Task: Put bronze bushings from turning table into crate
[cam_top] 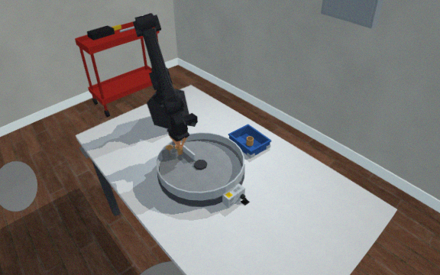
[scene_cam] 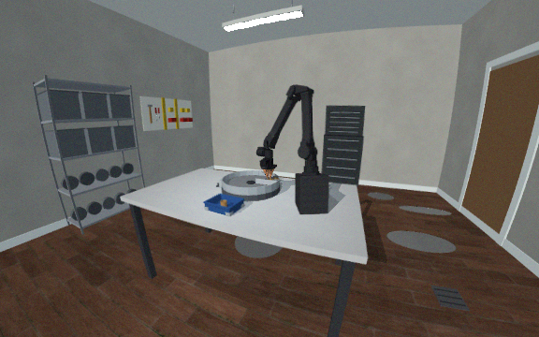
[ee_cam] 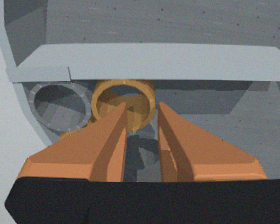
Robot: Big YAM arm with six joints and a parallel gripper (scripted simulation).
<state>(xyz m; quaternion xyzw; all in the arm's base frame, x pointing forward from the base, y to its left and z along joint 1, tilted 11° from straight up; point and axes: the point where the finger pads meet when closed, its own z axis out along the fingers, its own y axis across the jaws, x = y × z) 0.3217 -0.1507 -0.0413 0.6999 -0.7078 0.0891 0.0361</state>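
Note:
The turning table point(cam_top: 189, 194) point(scene_cam: 251, 190) point(ee_cam: 216, 25) is a grey round tray with a raised rim. My gripper point(cam_top: 179, 150) point(scene_cam: 269, 176) point(ee_cam: 142, 111) is low over its disc, fingers slightly apart, holding nothing. A bronze bushing point(ee_cam: 123, 83) stands at the fingertips; the left tip overlaps its opening and the right tip is beside its right edge. A steel bushing point(ee_cam: 32, 105) stands left of it. Another bronze bushing point(ee_cam: 68, 135) point(cam_top: 169, 147) is mostly hidden by the left finger in the wrist view. One bronze bushing point(cam_top: 250, 141) point(scene_cam: 224, 203) is in the blue crate point(cam_top: 241, 137) point(scene_cam: 212, 205).
A straight grey bar point(ee_cam: 156, 60) point(cam_top: 189, 153) crosses the turning table beside the bushings. A small control box point(cam_top: 234, 195) with a yellow patch is on the turning table's outer side. The crate stands beside the turning table on the white tabletop point(cam_top: 300, 206) point(scene_cam: 298, 227).

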